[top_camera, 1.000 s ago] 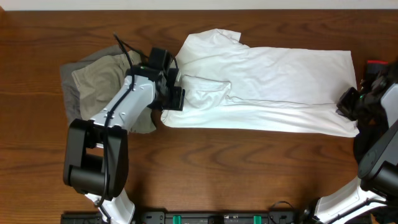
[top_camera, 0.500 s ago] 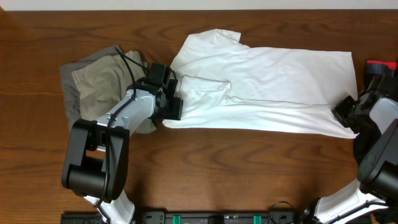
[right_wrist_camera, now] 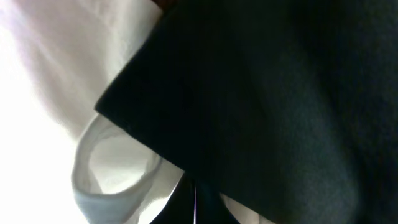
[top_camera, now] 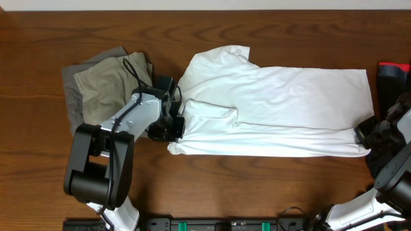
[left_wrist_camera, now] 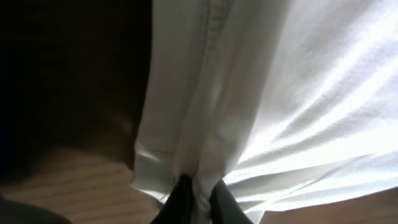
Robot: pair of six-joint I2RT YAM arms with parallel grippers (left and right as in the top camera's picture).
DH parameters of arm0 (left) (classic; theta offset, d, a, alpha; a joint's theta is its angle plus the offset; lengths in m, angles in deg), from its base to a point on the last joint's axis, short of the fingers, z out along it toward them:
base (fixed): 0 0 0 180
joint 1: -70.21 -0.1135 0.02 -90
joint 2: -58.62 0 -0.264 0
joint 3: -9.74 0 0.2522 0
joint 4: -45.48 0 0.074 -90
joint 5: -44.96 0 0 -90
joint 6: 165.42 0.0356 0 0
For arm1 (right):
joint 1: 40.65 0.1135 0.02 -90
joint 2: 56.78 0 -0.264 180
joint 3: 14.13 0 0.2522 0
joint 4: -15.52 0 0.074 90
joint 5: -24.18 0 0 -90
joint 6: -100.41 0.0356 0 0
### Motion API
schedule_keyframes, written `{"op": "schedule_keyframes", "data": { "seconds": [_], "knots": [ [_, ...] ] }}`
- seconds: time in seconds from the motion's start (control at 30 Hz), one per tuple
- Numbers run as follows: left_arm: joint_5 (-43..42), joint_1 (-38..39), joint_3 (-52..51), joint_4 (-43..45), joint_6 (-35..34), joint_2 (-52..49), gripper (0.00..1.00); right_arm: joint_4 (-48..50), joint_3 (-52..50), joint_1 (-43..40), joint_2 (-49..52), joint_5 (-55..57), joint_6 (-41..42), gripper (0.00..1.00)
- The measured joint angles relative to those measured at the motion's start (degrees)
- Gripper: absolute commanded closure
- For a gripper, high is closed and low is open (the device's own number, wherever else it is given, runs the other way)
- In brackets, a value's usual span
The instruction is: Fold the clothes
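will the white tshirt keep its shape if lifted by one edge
Probably not: the white T-shirt lies in soft creases and bunches into folds where the left gripper pinches it, so it would likely droop. It seems light for its size, since the cloth gathers in thin folds in the left wrist view.

2 white-shelled arms (top_camera: 128, 114) (top_camera: 357, 206), black hands (top_camera: 173, 126) (top_camera: 367, 135)

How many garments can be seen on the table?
4: white T-shirt centre, khaki shorts left, grey piece beneath them, black garment at right edge; others may be hidden.
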Motion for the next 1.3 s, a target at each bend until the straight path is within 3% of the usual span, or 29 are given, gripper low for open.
{"op": "schedule_keyframes", "data": {
  "seconds": [0.13,0.4,0.57,0.8,1.0,1.3],
  "knots": [
    [0.22,-0.02,-0.39,0.07,-0.33,0.57,0.62,2.32,-0.50,0.00,-0.42,-1.90,-3.76,0.78],
    [2.34,-0.09,0.22,-0.59,-0.31,8.31,0.39,10.67,-1.29,-0.17,-2.49,-10.69,-9.33,0.58],
    [2.54,-0.09,2.38,0.11,-0.42,16.20,0.30,13.03,-0.94,-0.17,-10.21,-15.10,-9.99,0.50],
    [0.98,-0.09,2.95,10.54,0.46,19.08,0.30,14.43,0.24,0.00,-18.16,-19.28,-9.11,0.50],
    [-3.13,-0.11,15.06,10.08,3.39,7.82,0.30,13.55,0.24,3.10,-18.10,-21.16,-8.90,0.49],
    [-4.37,-0.11,54.62,0.28,10.80,-21.86,0.29,12.35,0.24,7.65,-18.10,-22.10,-8.50,0.49]
  ]
}}
